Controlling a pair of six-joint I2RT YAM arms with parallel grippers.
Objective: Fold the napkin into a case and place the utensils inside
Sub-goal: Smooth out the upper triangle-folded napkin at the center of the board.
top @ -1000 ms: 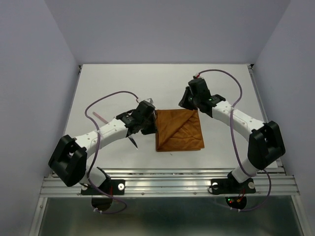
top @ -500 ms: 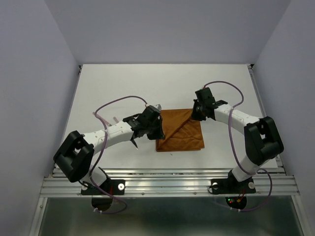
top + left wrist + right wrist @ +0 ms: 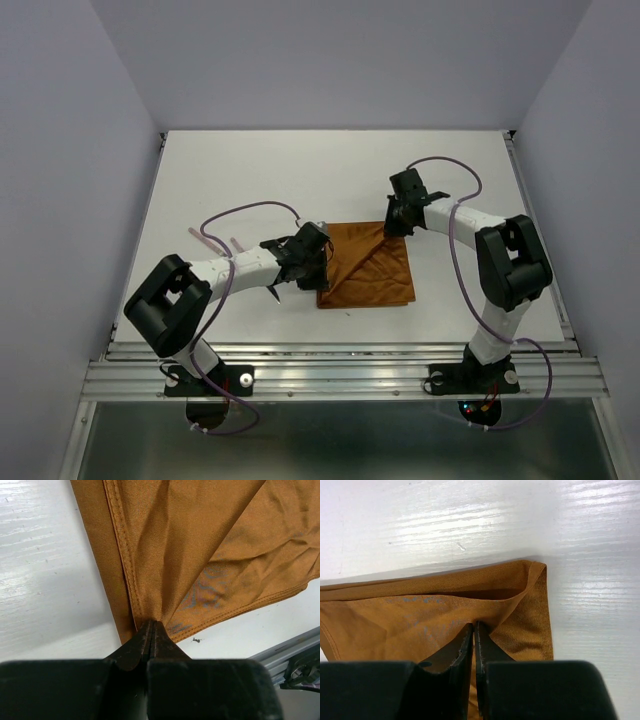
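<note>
The rust-orange napkin lies folded on the white table, with a diagonal crease across it. My left gripper is at the napkin's left edge. In the left wrist view its tips are shut and pressed on the napkin. My right gripper is at the far right corner, its jaws shut on a raised layer of napkin. A dark pointed piece, apparently one of the utensils, pokes out from under the left arm. Two thin pale sticks lie further left.
Purple cables loop over both arms. The table's metal front rail runs along the near edge, close to the napkin's near side. Grey walls enclose the table on three sides.
My right gripper has come in over the napkin's far right corner and closed on the cloth. The left arm has shifted right and nearer, now pressing on the napkin near its left edge.
</note>
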